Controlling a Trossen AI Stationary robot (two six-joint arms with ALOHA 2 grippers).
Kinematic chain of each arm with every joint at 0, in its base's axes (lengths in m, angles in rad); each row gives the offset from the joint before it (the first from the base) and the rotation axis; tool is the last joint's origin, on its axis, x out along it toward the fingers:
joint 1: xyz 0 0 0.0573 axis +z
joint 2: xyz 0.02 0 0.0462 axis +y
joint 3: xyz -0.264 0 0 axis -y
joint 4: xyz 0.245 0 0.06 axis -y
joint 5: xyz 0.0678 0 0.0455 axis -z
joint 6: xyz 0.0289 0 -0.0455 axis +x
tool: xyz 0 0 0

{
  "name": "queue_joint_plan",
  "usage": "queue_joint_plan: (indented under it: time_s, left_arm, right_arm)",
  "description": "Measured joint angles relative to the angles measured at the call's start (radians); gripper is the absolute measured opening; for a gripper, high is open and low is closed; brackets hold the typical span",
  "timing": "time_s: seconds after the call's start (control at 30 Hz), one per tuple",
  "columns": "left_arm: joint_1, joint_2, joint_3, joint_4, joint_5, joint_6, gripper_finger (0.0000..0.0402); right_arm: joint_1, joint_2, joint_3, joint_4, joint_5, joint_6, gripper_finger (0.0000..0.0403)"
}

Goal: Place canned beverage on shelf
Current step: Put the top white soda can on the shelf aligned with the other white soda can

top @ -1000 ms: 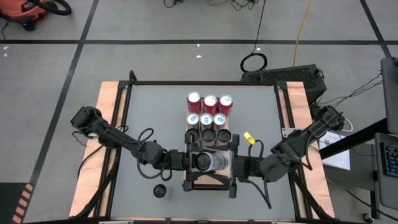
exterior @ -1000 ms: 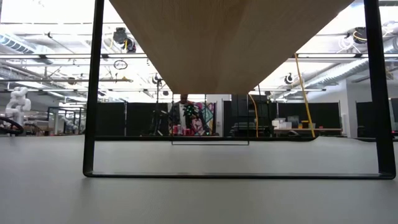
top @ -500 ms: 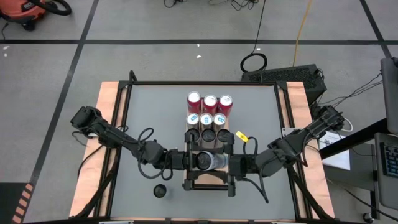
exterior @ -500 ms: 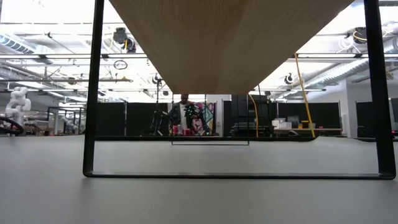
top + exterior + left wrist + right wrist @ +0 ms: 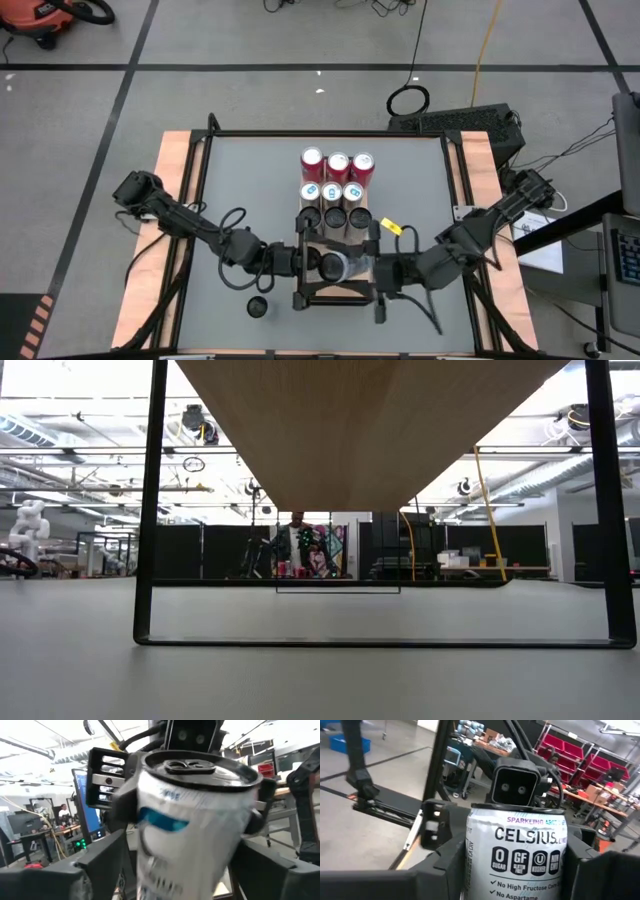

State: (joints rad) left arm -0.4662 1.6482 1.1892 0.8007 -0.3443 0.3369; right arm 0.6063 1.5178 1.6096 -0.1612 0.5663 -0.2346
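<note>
- White can (image 5: 333, 264) held roughly upright, tilted, over the shelf (image 5: 336, 291), lower middle of the high view, between both grippers.
- Right gripper (image 5: 381, 268) pinched on the can, fingers (image 5: 445, 870) flanking its printed side.
- Left gripper (image 5: 301, 262) at the can's other side, fingers (image 5: 95, 865) spread beside it; contact unclear.
- Nine more cans (image 5: 336, 189) in rows just above, at frame centre.

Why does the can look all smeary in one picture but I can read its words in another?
In the left wrist view the white can sits very close and looks blurred, its print smeared. In the right wrist view the same can is sharp, with "CELSIUS" readable. In the low view the shelf fills the top and the bright room behind glares.
</note>
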Motion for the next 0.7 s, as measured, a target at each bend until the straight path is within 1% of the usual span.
queue_joint_plan:
  time_s: [0.1,0.2,0.27,0.37,0.43,0.6,0.7]
  left_arm:
    - [-0.008,-0.001,0.001,0.008,0.0,0.001,0.0357]
    - [-0.015,-0.001,0.001,0.009,0.005,0.003,0.0368]
    - [-0.021,-0.001,0.001,0.011,0.013,0.005,0.037]
    - [-0.03,-0.001,0.001,0.026,0.029,0.008,0.0371]
    - [-0.036,-0.001,0.001,0.032,0.047,0.008,0.0371]
    - [-0.06,-0.001,0.001,0.031,0.057,0.008,0.0371]
    - [-0.074,-0.001,0.001,0.028,0.069,0.009,0.0371]
  right_arm:
    - [0.018,-0.021,0.0,-0.006,-0.001,0.001,0.0172]
    - [0.042,-0.049,0.0,-0.038,0.0,0.003,0.0172]
    - [0.059,-0.073,0.0,-0.065,-0.031,0.007,0.0172]
    - [0.08,-0.111,0.0,-0.083,-0.14,0.021,0.0172]
    - [0.093,-0.131,0.0,-0.121,-0.183,0.036,0.0172]
    - [0.124,-0.144,-0.001,-0.181,-0.178,0.051,0.0172]
    - [0.135,-0.146,-0.055,-0.126,-0.203,0.043,0.0173]
